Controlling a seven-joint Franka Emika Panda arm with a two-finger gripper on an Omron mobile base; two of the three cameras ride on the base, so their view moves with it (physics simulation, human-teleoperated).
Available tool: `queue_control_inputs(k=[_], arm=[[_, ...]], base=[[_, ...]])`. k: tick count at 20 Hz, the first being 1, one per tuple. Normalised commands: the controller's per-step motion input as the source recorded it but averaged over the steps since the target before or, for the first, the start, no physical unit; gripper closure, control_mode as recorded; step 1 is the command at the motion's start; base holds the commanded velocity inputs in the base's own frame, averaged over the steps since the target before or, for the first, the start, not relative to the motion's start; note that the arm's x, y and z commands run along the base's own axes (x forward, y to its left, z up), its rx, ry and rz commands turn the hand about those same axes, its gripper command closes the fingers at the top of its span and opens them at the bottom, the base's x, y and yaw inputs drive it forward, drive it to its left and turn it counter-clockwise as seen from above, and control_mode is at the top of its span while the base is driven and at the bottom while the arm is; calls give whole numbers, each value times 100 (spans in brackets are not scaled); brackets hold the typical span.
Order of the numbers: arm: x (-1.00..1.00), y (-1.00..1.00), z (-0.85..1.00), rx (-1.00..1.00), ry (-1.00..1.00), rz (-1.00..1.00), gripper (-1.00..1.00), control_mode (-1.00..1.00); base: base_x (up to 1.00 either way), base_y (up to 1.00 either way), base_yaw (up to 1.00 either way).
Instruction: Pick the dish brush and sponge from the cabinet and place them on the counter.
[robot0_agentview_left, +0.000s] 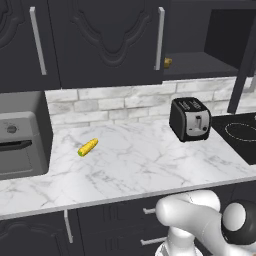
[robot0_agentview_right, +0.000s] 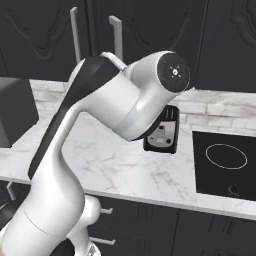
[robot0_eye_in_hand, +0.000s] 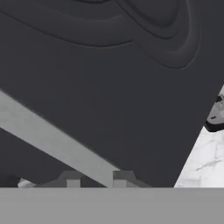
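**Ana:** Grip first. What is the gripper (robot0_eye_in_hand: 97, 178) doing?

**Ben:** It is pressed together on the bar handle (robot0_eye_in_hand: 52, 140) of a cabinet (robot0_agentview_left: 110, 45) door (robot0_eye_in_hand: 109, 87). In the hand view the silver bar runs down between the two fingertips, with the carved dark panel right behind it.

**Ana:** How does the bar lie against the hand?

**Ben:** Its long axis crosses the hand view on a slant, from upper left to the fingertips. That is the hand's roll, I judge, since these handles stand upright on the doors. The fingers straddle the bar across its width, so the next move looks like a pull away from the cabinet face, swinging about the hinge side.

**Ana:** And the sponge (robot0_agentview_left: 167, 63)?

**Ben:** In the left base view, a small yellow-tan block sits at the front edge of the shelf (robot0_agentview_left: 200, 64) in the open compartment, just right of a closed door's handle and above the toaster (robot0_agentview_left: 190, 119). Don't confuse it with the corn cob (robot0_agentview_left: 88, 147) on the counter (robot0_agentview_left: 140, 165). I cannot tell which way it lies from the gripper.

**Ana:** Dish brush?

**Ben:** I cannot tell where it is. It may be behind the door being gripped. Nothing from the cabinet is on the marble yet.
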Motion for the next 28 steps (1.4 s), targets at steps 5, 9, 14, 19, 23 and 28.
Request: queue_control_inputs(k=[5,9,14,19,23,28], arm=[[0,-6,-7,10,-3,9,-100,-100],[-5,-33,0,9,-8,10,-100,-100],[-30,-52,0,9,-17,11,-100,-100],[-67,-15,5,7,-22,10,-100,-100],[-70,24,0,0,-17,5,-100,-100],[-50,49,0,0,-14,1,-100,-100]], base=[[0,0,0],[0,0,0],[0,0,0],[0,0,0],[0,0,0],[0,0,0]])
